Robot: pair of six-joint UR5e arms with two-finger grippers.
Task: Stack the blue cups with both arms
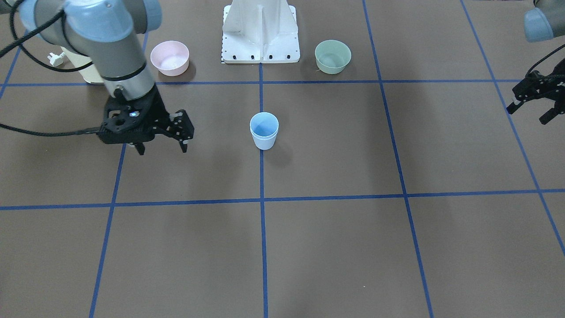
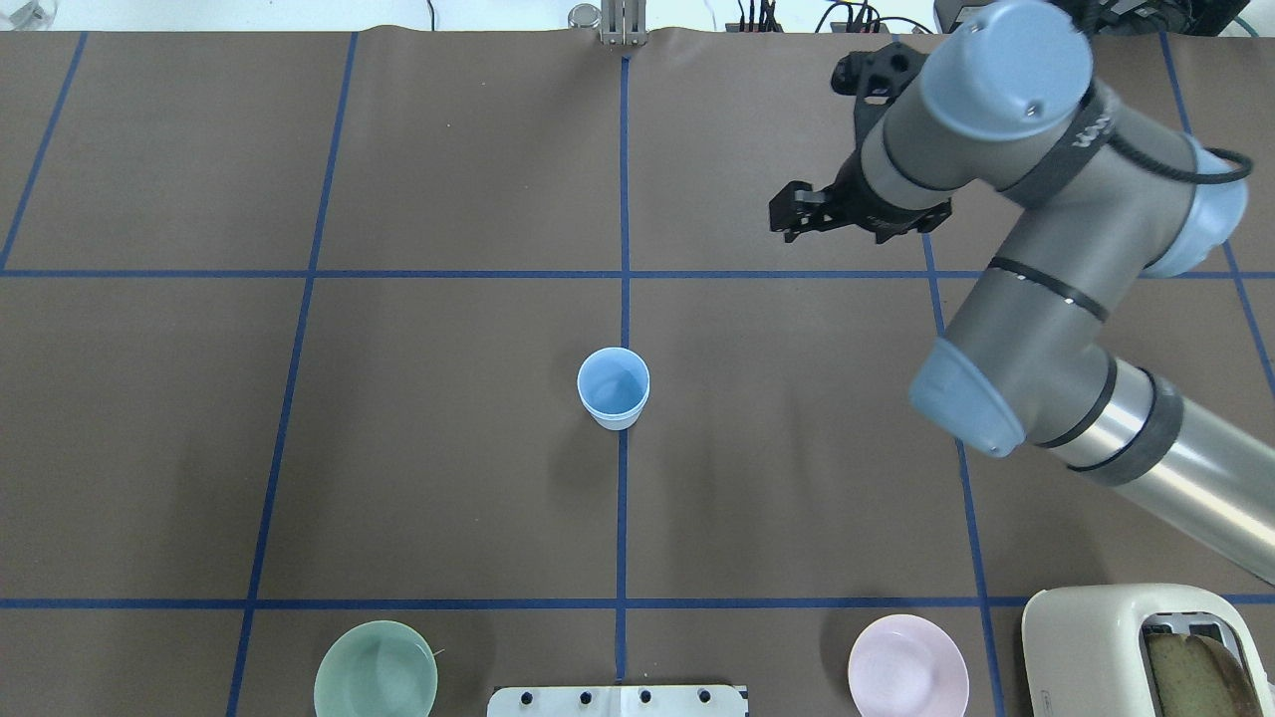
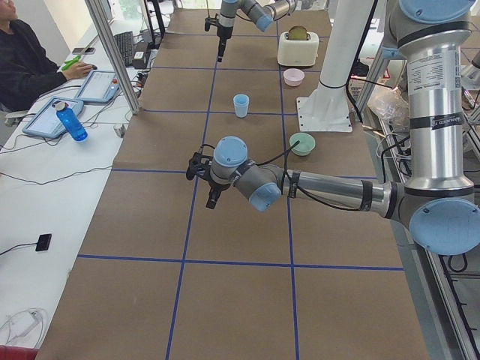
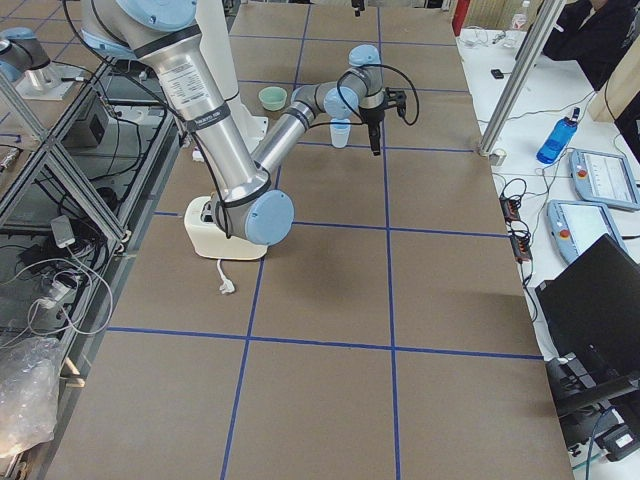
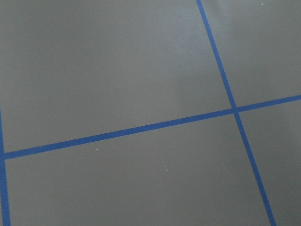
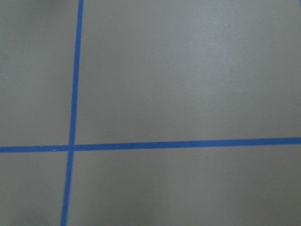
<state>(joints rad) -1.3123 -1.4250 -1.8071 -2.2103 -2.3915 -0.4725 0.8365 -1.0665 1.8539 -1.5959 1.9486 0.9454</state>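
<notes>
Blue cups just out from white base, seemingly nested already. Right gripper and left gripper well to either side of base, jaws spread, empty. Stacking looks done; next move calls only for parking arms

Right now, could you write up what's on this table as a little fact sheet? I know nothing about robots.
cups: two blue cups, apparently nested one inside the other, upright at the centre of the table
right gripper: open, empty, beside the cups but apart from them
left gripper: open, empty, farther from the cups
bowls: pink bowl and green bowl, on either side of the white base
extra: toaster near the pink bowl
task state: stacking looks done
</notes>
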